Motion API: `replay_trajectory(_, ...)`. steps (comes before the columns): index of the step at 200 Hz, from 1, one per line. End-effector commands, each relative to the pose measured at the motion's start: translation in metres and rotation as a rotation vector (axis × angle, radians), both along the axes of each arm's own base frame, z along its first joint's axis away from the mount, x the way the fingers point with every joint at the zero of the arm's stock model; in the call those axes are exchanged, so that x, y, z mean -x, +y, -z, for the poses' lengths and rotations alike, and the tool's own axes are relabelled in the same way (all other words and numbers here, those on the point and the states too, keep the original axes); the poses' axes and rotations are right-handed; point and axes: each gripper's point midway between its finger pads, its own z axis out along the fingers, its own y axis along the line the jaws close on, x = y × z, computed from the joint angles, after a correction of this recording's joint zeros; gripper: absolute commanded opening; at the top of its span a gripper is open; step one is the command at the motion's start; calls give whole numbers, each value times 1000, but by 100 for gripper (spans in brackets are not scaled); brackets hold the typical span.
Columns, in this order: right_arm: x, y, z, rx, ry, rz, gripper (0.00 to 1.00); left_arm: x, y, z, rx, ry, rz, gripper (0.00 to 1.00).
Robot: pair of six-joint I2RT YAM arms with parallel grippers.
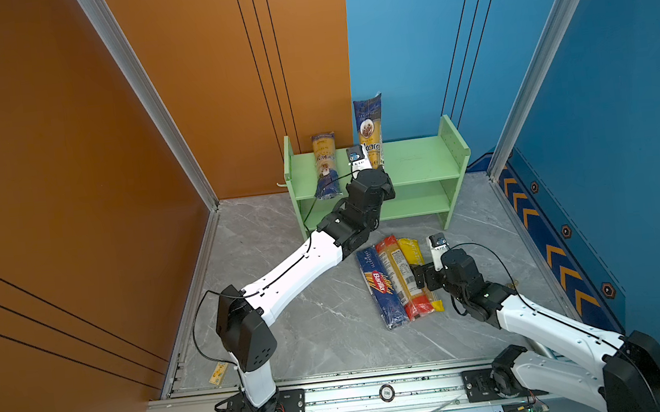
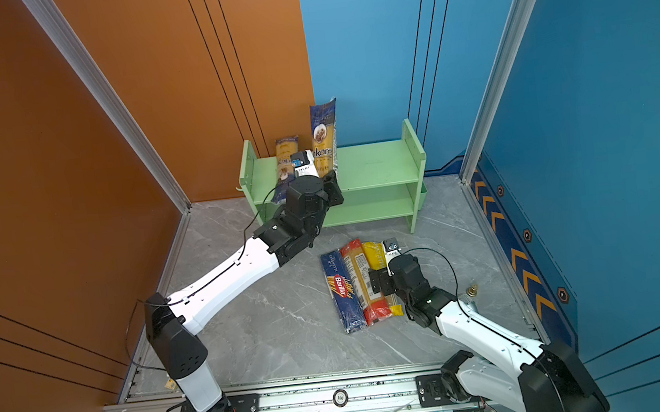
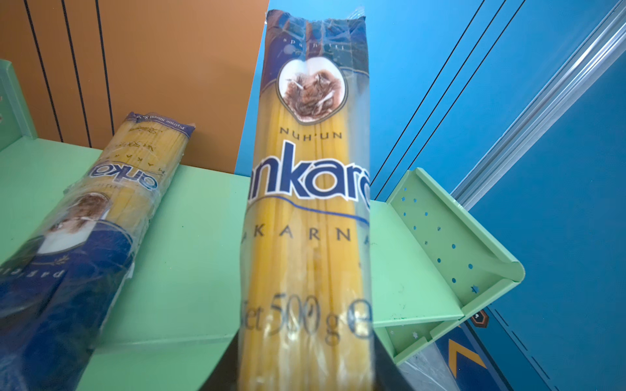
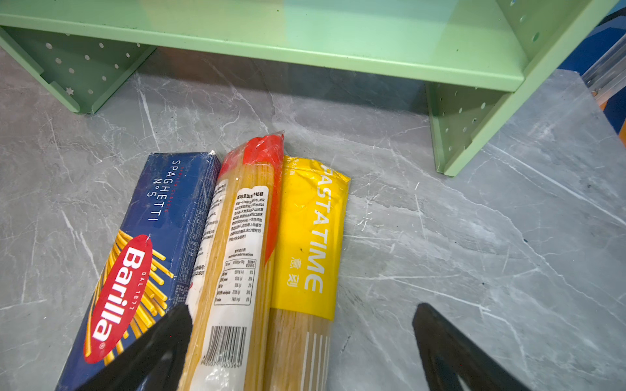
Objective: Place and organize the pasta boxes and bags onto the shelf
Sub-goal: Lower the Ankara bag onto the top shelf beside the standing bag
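Left arm (image 1: 297, 267) is stretched way out across the floor, elbow low, wrist cocked upward. The left gripper (image 3: 305, 369) is pinched on the bottom end of an upright spaghetti packet (image 3: 310, 203). Right arm (image 1: 540, 318) sits folded and low, wrist tipped downward, with the right gripper (image 4: 302, 308) hanging there, jaws spread wide.

Barilla Spaghetti N°5 on navy box (image 4: 152, 237), PASTATIME yellow bag (image 4: 311, 237), ankara 500g upright pkt (image 3: 305, 220)

Probably a robot lab cell: aluminium frame (image 1: 142, 89), coloured wall panels (image 1: 43, 162), arm-mounting rail (image 1: 340, 398).
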Motion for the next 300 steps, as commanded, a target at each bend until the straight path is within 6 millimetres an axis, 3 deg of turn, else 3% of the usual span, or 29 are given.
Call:
replay_trajectory(1,0,2,2,-22,11,-1,100,8,19,-80,122,-167,-67,0)
replay_trajectory(105,2,2,4,-23,16,-2,100,-6,-1,-70,4,-121,-93,0)
replay_trajectory(300,0,5,8,-24,27,-10,100,-14,7,-56,-205,-107,-244,0)
